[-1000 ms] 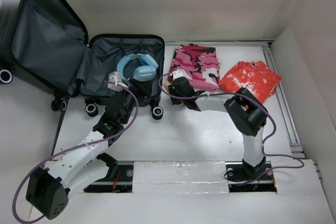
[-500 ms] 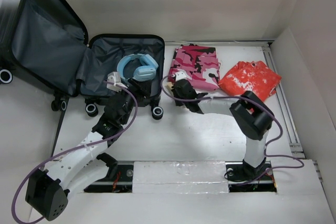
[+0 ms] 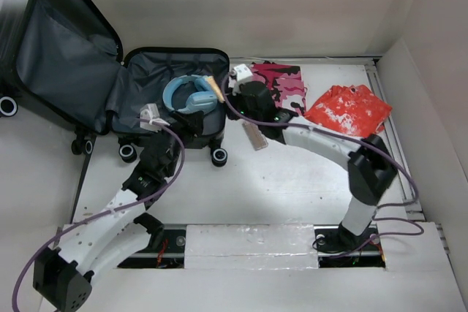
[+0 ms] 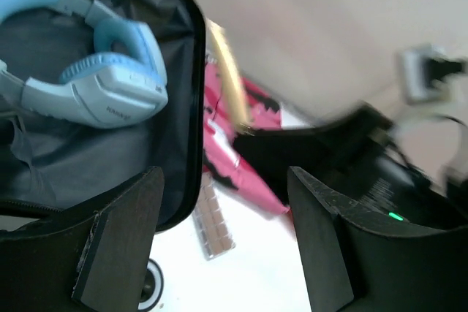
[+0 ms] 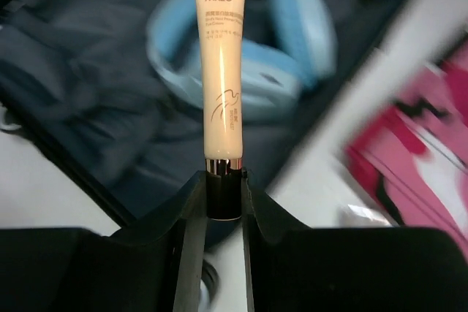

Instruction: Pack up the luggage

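Swinging left off the pink camouflage cloth (image 3: 289,82), my right tool (image 5: 223,195) now hangs at the right rim of the luggage (image 3: 131,89). Its jaws pinch the glossy black cap of a smooth cream tube (image 5: 219,71), crimped end pointing away. Beyond it, padded pale-blue headphones (image 3: 191,93) lie on the grey fabric lining. My left tool (image 4: 223,202) gapes, empty, at the near rim. The hard-shell luggage lies open at the far left corner of the counter (image 3: 292,180).

The luggage (image 3: 139,85) lining is dark grey, headphones (image 3: 199,98) pale blue, camouflage cloth (image 3: 290,80) pink, tube (image 5: 219,71) cream.
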Tool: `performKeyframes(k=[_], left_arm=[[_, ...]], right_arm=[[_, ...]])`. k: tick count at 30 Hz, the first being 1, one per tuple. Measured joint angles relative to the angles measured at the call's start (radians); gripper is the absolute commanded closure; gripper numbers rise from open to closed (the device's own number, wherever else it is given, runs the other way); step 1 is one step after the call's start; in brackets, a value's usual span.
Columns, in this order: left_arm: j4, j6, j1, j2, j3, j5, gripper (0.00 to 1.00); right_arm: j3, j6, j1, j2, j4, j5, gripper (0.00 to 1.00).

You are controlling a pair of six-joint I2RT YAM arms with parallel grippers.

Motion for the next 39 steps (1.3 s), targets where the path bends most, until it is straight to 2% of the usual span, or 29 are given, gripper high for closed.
performKeyframes(k=[5,9,12,14,15,17,19,21,23,25,28,32,39], left_arm=[[-0.012,-0.008,0.000,-0.129,0.000,-0.040,0.36],[0.000,0.000,0.000,-0.143,0.007,-0.050,0.36],[-0.002,0.012,0.000,-0.044,0.051,-0.023,0.36],[-0.005,0.020,-0.010,0.057,0.099,0.002,0.36],[-0.006,0.023,-0.034,0.114,0.126,0.003,0.36],[-0.024,0.041,-0.111,0.232,0.180,-0.021,0.32],[-0.068,0.063,-0.234,0.375,0.274,-0.081,0.31],[-0.138,0.077,-0.336,0.538,0.396,-0.121,0.29],[-0.193,0.077,-0.385,0.694,0.530,-0.145,0.29],[-0.264,0.053,-0.402,0.853,0.659,-0.166,0.30],[-0.349,-0.003,-0.399,1.006,0.743,-0.178,0.30],[-0.411,-0.083,-0.388,1.101,0.745,-0.144,0.30],[-0.422,-0.184,-0.357,1.115,0.739,-0.123,0.29]], right_arm=[[0.291,0.021,0.018,0.237,0.007,-0.225,0.41],[0.360,0.045,0.018,0.307,0.001,-0.335,0.30],[0.310,0.056,-0.017,0.267,0.005,-0.355,0.31],[0.206,0.056,-0.065,0.181,-0.001,-0.351,0.36],[0.140,0.055,-0.100,0.123,0.000,-0.340,0.41],[0.009,0.051,-0.169,0.002,0.000,-0.301,0.47],[-0.127,0.050,-0.248,-0.131,0.005,-0.236,0.51],[-0.253,0.050,-0.307,-0.266,0.001,-0.177,0.51],[-0.360,0.051,-0.337,-0.378,0.001,-0.128,0.51],[-0.445,0.054,-0.351,-0.460,-0.015,-0.088,0.49],[-0.552,0.063,-0.371,-0.565,-0.056,-0.050,0.44],[-0.646,0.070,-0.420,-0.701,-0.113,-0.029,0.41],[-0.676,0.080,-0.494,-0.861,-0.135,-0.059,0.40]])
